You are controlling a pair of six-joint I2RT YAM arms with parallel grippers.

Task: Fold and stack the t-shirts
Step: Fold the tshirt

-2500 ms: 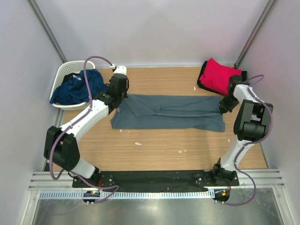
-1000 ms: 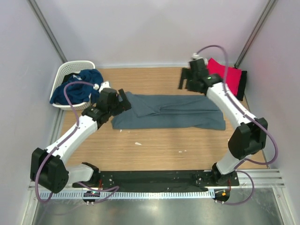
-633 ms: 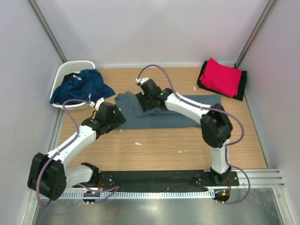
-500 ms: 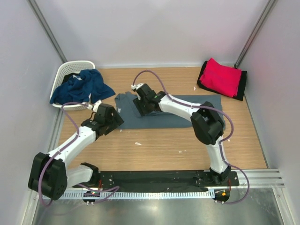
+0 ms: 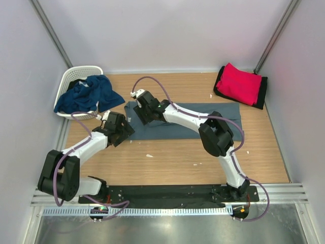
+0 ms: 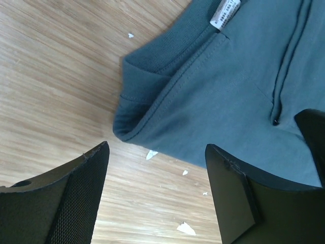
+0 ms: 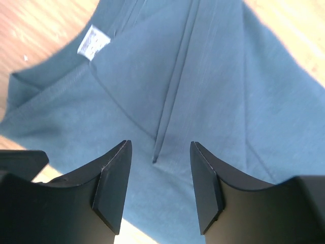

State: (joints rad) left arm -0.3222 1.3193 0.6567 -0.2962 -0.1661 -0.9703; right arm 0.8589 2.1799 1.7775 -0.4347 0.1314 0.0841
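Note:
A slate grey-blue t-shirt (image 5: 228,116) lies in a long folded strip across the middle of the wooden table. My right gripper (image 5: 139,114) reaches over its left, collar end. In the right wrist view that gripper (image 7: 158,185) is open just above the grey cloth (image 7: 218,91), near a fold crease, holding nothing. My left gripper (image 5: 123,130) hovers at the shirt's near left corner. It is open (image 6: 157,188) over bare wood beside the shirt's folded edge (image 6: 213,86). A folded red t-shirt (image 5: 239,82) lies on a black one (image 5: 262,95) at the back right.
A white lattice basket (image 5: 72,76) at the back left holds a crumpled navy blue t-shirt (image 5: 84,95) that spills over its rim. Small white scraps (image 6: 186,229) lie on the wood (image 5: 172,157) near the shirt. Walls close in the table on three sides.
My right arm has swung from the back right corner across to the shirt's left end. My left gripper has slid a little nearer to the shirt's near left corner. Both jaws have opened.

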